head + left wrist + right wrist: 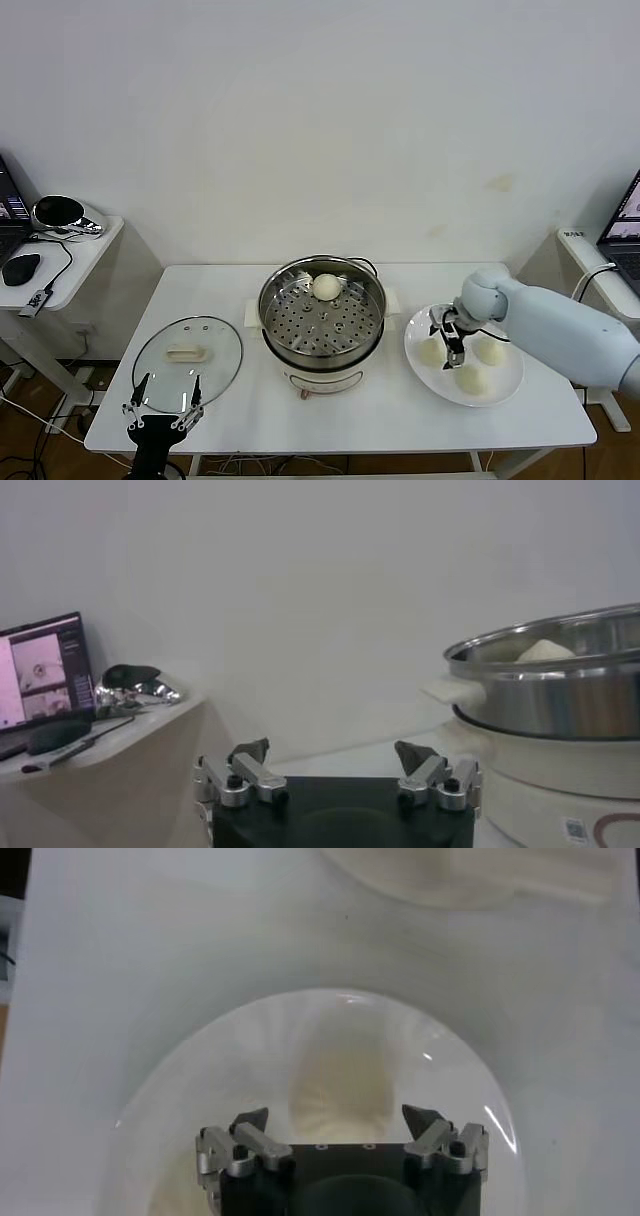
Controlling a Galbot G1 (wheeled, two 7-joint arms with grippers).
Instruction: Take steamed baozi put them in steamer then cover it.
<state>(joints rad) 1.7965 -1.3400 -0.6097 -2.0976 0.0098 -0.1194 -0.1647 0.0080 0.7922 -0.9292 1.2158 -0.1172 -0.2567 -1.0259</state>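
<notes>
One baozi (pixel 326 287) sits at the steamer's (pixel 322 312) back; three more wait on the plate (pixel 508 387) right of it. The right gripper (pixel 451 338), jaws apart, straddles one bun (pixel 342 1088): next, squeeze and lift. The left gripper (pixel 162 410), spread wide, idles by the cover (pixel 187 352), left of the steamer.

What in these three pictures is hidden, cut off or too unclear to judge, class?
- Right gripper: in the head view its fingers overlap a bun on the plate; contact is unclear.
- Right wrist view: the gripper body hides the plate's near part, and any bun between the fingers is too blurred to make out.
- Steamer: cut off by the left wrist view's edge; its wall hides all but the top of the bun inside.
</notes>
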